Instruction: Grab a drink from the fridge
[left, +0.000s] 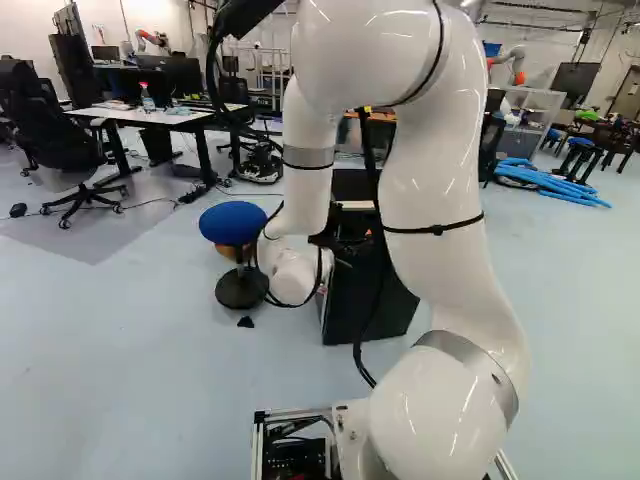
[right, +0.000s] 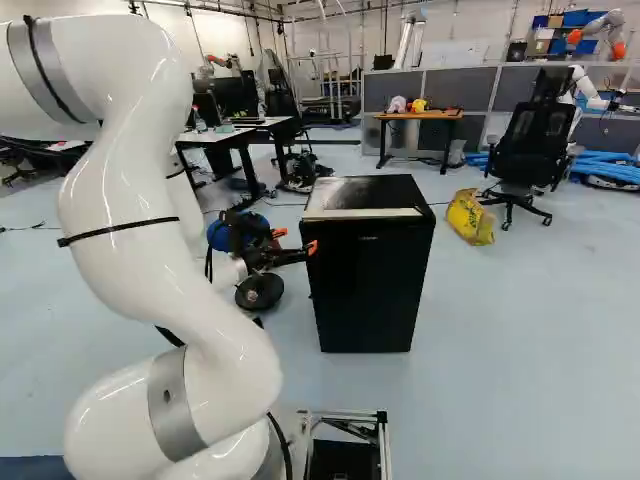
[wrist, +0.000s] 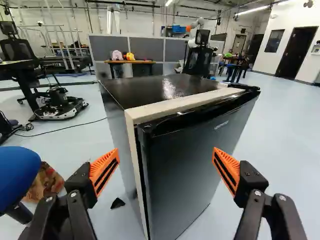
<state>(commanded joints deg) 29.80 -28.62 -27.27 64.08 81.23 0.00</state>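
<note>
Orange-padded gripper, my remote pincer, with fingers spread wide.
Directly ahead, my wrist view frames the fridge, its near corner and door showing between the fingertips; outward, a blue stool stands near its side.

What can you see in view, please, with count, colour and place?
Fridge: one, black, ahead of the gripper
Stool: one, blue-seated, beside the fridge
Bag: one, yellow, floor, right of the fridge in the right base view
White desk: at least one, left base view's left
Office chairs: at least two, black, around the room
Brown-topped table: one, before the partition
Partition: one, grey, background
Tubes: several, blue, floor
Another robot: at least two, white-orange, background
Arm: one, white, foreground
Gripper: one, black with orange pads, open
</note>
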